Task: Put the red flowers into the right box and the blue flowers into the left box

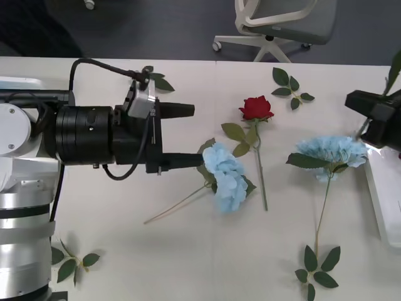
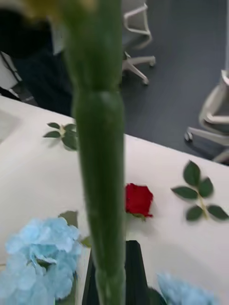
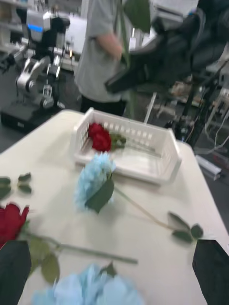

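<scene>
Pale sky-blue, fluffy artificial hydrangea head [image 1: 225, 177] — lying mid-table, ungrasped.
Black-fingered left gripper [image 1: 191, 135] is hovering well above it, fingers spread wide. The velvety red artificial rose [image 1: 255, 108] is lying close, so a careless pinch is risking snagging its stem too. Right gripper [image 1: 376, 122] is clamping a thick green stem [image 2: 98, 143] by the shallow white plastic tray [image 3: 169, 162] — an early release is risking a miss.

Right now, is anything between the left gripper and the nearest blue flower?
Nothing visible. The open left gripper points out over the blue flower, lower finger high above its leaf. The red rose lies beyond, off the path. The right gripper is far off by the box.
</scene>
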Controlling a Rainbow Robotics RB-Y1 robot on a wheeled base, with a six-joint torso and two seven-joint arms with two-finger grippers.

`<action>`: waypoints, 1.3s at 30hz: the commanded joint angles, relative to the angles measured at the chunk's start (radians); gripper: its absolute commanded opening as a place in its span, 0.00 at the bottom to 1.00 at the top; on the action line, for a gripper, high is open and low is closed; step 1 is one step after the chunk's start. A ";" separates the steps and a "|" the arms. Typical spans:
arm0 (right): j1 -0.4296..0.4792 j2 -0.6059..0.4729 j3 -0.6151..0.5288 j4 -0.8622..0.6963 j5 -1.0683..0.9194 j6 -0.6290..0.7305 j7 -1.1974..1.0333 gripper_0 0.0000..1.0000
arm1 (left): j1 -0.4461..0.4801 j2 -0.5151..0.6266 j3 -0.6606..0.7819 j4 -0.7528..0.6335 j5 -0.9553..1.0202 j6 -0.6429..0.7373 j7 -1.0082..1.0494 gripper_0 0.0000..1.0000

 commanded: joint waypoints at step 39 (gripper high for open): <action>-0.076 -0.065 0.190 0.522 0.387 0.672 -0.450 0.00 | -0.018 0.040 -0.529 -0.068 -1.042 0.067 0.618 1.00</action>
